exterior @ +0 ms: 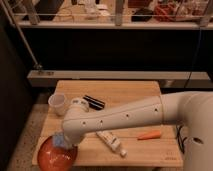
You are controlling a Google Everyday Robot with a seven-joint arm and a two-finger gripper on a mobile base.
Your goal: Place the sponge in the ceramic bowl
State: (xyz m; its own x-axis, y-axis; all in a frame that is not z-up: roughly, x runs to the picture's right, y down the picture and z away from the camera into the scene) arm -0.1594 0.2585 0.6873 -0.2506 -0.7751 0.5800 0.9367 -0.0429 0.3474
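Note:
The orange-red ceramic bowl (54, 156) sits at the front left corner of the wooden table (130, 92). My arm reaches in from the right, and its bulky wrist covers most of the gripper (62, 142). The gripper is right over the bowl's far rim. The blue sponge (58, 140) shows at the arm's tip, held just above the inside of the bowl. Part of the sponge is hidden behind the wrist.
A small white cup (57, 103) stands at the left of the table behind the bowl. A black ribbed block (94, 102) lies beside it. A white tube (111, 141) and a thin orange stick (149, 135) lie in front of the arm. A dark shelf wall rises behind the table.

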